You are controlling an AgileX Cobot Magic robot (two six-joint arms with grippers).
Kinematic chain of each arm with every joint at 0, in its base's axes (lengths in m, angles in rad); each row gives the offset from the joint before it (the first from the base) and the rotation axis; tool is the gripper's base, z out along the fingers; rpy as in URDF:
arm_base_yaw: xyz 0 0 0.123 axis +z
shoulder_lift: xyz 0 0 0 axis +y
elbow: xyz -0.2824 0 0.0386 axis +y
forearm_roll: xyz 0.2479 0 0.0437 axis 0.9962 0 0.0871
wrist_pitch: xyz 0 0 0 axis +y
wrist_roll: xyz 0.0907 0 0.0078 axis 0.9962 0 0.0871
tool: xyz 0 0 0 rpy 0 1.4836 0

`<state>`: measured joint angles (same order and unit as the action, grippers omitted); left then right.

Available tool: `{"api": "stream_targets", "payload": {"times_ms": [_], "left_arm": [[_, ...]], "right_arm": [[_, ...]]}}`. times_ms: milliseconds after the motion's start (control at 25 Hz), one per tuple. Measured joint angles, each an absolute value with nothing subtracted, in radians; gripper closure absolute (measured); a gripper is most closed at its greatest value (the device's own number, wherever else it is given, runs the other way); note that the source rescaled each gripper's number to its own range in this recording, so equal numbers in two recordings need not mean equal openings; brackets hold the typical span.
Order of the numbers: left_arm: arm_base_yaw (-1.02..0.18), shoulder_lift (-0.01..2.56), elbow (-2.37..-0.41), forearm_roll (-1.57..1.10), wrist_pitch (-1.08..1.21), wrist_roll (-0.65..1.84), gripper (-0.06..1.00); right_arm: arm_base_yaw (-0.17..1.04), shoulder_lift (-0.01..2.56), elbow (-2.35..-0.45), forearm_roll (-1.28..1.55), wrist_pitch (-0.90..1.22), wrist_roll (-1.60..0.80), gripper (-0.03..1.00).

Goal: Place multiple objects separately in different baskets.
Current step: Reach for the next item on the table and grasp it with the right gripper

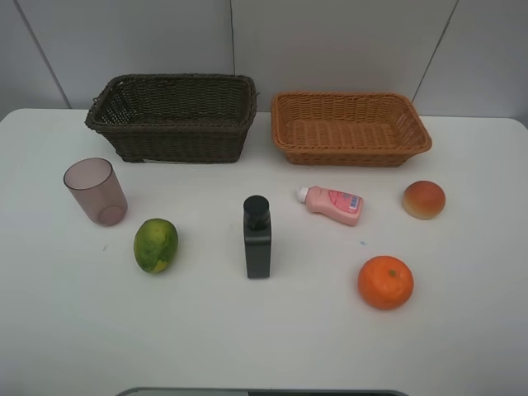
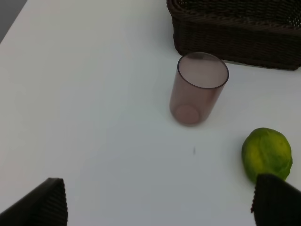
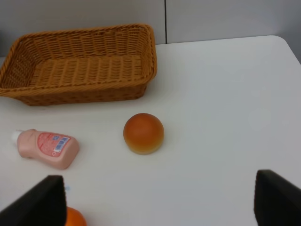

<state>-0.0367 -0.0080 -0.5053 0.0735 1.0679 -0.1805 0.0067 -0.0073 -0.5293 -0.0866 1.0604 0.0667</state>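
Black square bottle stands upright; dark brown basket and orange-tan basket behind it; mauve cup, green fruit to its left; pink bottle, peach, orange to its right. Left gripper and right gripper released, empty.

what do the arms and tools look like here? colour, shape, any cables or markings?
Little shows. The left tool has two black fingers with finely ribbed faces and blunt, squared tips. The right tool has the same black, blocky fingers, texture harder to make out. No cables, labels or markings visible. The arms themselves are in no view.
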Motion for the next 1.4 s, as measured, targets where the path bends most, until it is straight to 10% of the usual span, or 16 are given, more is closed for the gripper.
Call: {"api": "stream_targets", "payload": {"times_ms": [800, 1400], "left_arm": [[-0.037, -0.008, -0.505, 0.073, 1.068, -0.181, -0.06], [-0.037, -0.008, -0.505, 0.073, 1.068, -0.181, -0.06]], "right_arm": [[0.008, 0.025, -0.535, -0.088, 1.06, 0.067, 0.17], [0.008, 0.767, -0.768, -0.088, 1.036, 0.067, 0.17]]}}
